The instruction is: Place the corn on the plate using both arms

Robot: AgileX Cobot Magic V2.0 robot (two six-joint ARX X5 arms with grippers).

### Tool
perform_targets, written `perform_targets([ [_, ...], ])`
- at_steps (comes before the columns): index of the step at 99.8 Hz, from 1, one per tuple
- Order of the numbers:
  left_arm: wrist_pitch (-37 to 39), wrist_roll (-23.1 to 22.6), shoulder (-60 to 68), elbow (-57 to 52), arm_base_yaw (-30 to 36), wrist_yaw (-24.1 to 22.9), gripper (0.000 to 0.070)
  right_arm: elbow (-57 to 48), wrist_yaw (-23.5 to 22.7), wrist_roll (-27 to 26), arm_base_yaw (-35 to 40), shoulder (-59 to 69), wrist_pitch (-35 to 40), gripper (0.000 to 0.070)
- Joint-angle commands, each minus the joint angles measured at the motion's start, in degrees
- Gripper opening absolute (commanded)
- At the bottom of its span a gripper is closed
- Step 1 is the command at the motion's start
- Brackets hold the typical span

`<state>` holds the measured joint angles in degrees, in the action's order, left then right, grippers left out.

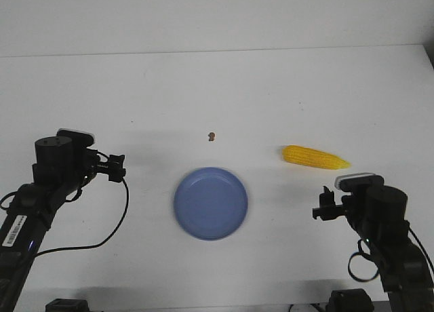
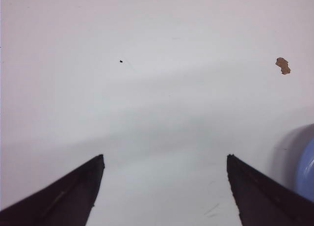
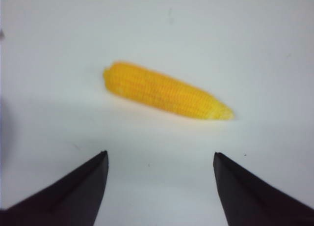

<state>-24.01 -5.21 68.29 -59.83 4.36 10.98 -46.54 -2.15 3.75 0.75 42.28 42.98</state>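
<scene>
Yellow and stiff-looking, lying on the table (image 1: 285, 88) beside the plate (image 1: 211, 203), probably wanting a mid-cob pinch: corn (image 3: 164, 91), both arms' fingers (image 3: 81, 191) spread and empty.

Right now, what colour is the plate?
Plain periwinkle blue plate, clearest in the front view.

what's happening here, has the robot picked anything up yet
Nothing is held yet. The corn lies on the white table, to the right of the blue plate and apart from it; the plate is empty. The right gripper is open, with the corn in front of its fingers but not between them. The left gripper is open too, over bare table beside the plate. A small brown speck sits on the table beyond the plate.
</scene>
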Motion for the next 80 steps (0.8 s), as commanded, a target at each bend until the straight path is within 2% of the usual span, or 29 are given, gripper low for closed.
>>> perform_targets([
  [1, 0.50, -0.02, 0.70, -0.44, 0.00, 0.20, 0.0515, -2.47, -1.14, 4.13, 0.39, 4.90, -0.55, 0.0456],
  [18, 0.77, 0.11, 0.70, -0.44, 0.00, 0.20, 0.0515, -8.96, -1.05, 9.77, 2.05, 19.17, -0.39, 0.0463],
  [45, 1.20, 0.35, 0.70, -0.44, 0.00, 1.01, 0.0515, -21.90, -2.12, 15.26, 3.74, 40.22, 4.04, 0.0464],
  [62, 1.29, 0.35, 0.70, -0.44, 0.00, 1.01, 0.0515, -26.45, -1.86, 21.03, 4.13, 47.43, 4.50, 0.0479],
  [80, 1.31, 0.35, 0.70, -0.44, 0.00, 1.01, 0.0515, -26.95, -1.81, 26.16, 4.11, 48.98, 3.02, 0.0492],
])
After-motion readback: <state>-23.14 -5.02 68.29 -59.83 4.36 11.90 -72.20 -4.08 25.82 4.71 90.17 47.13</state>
